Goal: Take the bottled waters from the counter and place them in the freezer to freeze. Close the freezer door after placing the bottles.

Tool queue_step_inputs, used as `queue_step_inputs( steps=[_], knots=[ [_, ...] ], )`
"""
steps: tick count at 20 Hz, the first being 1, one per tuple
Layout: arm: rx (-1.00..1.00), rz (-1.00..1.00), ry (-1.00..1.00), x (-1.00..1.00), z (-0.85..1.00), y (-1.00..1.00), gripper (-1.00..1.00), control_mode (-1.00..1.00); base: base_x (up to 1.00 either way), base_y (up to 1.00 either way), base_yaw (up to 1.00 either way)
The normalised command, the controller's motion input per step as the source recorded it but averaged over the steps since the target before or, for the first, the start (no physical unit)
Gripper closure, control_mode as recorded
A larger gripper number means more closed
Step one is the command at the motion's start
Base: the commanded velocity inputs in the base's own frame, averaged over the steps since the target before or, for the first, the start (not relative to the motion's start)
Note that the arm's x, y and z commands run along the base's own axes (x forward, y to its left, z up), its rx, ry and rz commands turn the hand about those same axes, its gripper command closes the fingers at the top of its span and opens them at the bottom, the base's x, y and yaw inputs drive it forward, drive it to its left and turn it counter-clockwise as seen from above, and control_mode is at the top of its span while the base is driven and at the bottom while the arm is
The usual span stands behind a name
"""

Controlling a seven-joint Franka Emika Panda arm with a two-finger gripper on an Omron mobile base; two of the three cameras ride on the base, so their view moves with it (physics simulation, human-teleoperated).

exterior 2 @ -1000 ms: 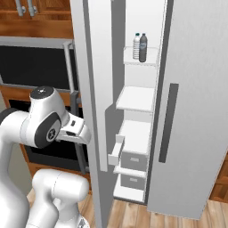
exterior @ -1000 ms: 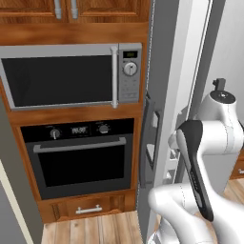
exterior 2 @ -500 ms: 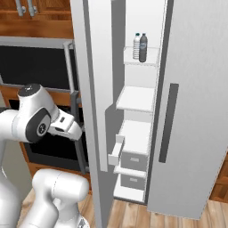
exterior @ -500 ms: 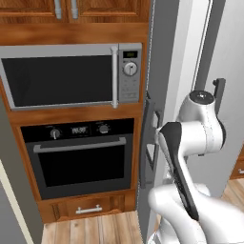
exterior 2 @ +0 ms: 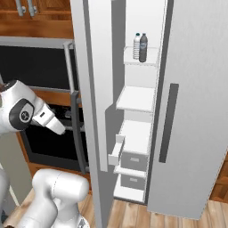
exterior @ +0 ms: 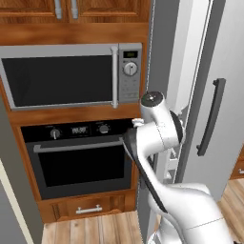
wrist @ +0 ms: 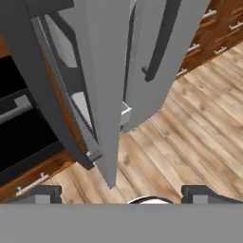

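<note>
On the upper freezer shelf stand the two bottled waters [exterior 2: 140,46], upright and touching, so what remains, I judge, is shutting the freezer door [exterior 2: 98,89]. That door stands open edge-on, its long axis vertical, with the gripper [wrist: 121,192] out beside its outer face, pointing down along it toward the wood floor [wrist: 190,142]. Only the tips of the jaws show, set wide apart and holding nothing.

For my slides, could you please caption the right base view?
Two bottled waters stand on the freezer's top shelf; freezer door open.
</note>
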Motion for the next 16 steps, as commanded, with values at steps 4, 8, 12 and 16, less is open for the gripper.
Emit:
queue_step_inputs(
  steps=[4,8,12,16],
  knots=[
    [-0.08,-0.4,-0.12,0.28,0.0,0.24,-1.0,-1.0,0.0,0.0,0.0],
    [-0.15,-0.39,-0.14,0.25,0.0,0.19,-1.0,-1.0,0.0,0.0,0.0],
    [-0.21,-0.38,-0.17,0.37,0.0,0.03,-1.0,-1.0,0.0,0.0,0.0],
    [-0.25,-0.33,-0.09,0.49,-0.17,-0.01,-1.0,-1.0,0.0,0.0,0.0]
  ],
)
